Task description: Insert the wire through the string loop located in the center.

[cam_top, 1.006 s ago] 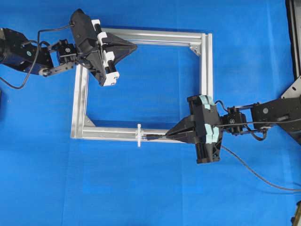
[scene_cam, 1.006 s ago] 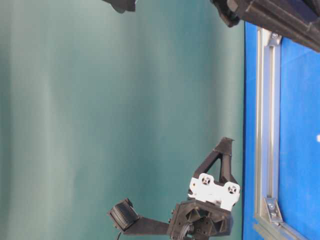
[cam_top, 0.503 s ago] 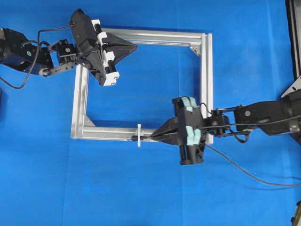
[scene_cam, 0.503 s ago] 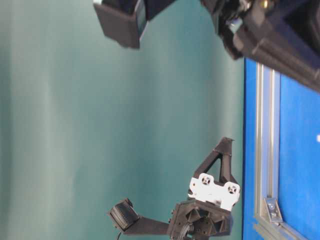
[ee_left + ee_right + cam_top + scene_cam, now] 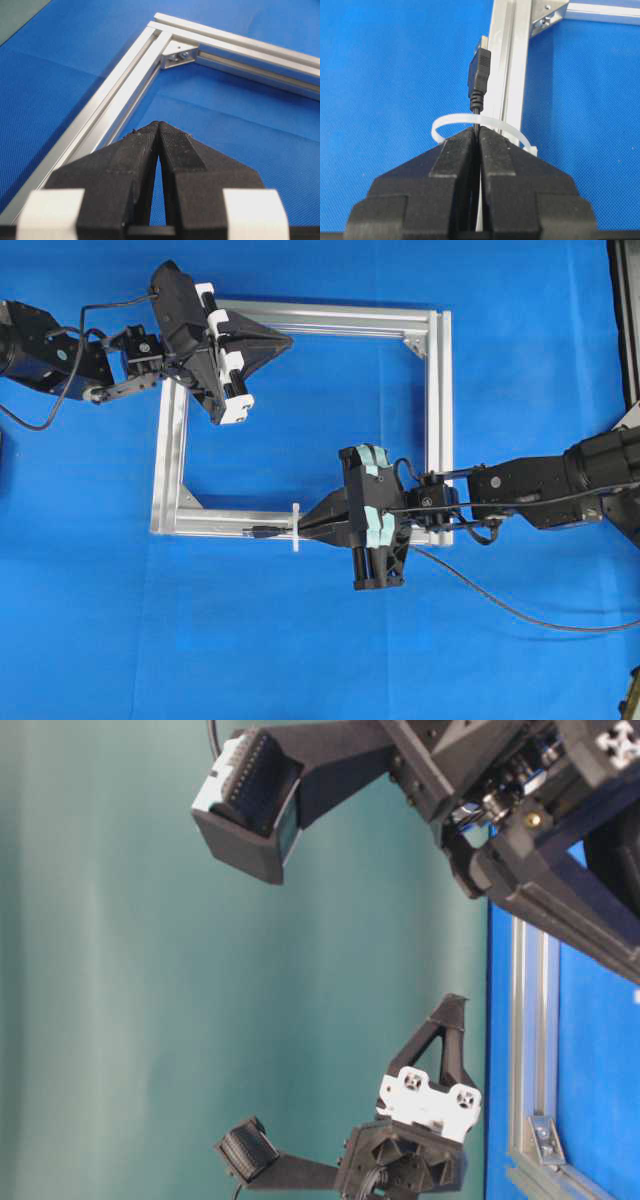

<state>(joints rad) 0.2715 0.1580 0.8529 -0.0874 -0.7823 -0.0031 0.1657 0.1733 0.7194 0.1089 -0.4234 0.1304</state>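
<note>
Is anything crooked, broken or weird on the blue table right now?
Nothing stands out. The silver frame lies flat and square on the blue cloth. The right gripper holds the wire, whose plug has passed through the string loop. The left gripper is shut and holds nothing.

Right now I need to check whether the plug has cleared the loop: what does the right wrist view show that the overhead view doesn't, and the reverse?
Only the right wrist view shows the white loop as an open arc, with the plug beyond it and the thin wire passing through it.

Only the overhead view shows the whole silver frame, the shut left gripper above its upper bar, and the wire trailing away to the right.

Both show the right gripper shut on the wire, with the plug past the loop along the frame's bar.
</note>
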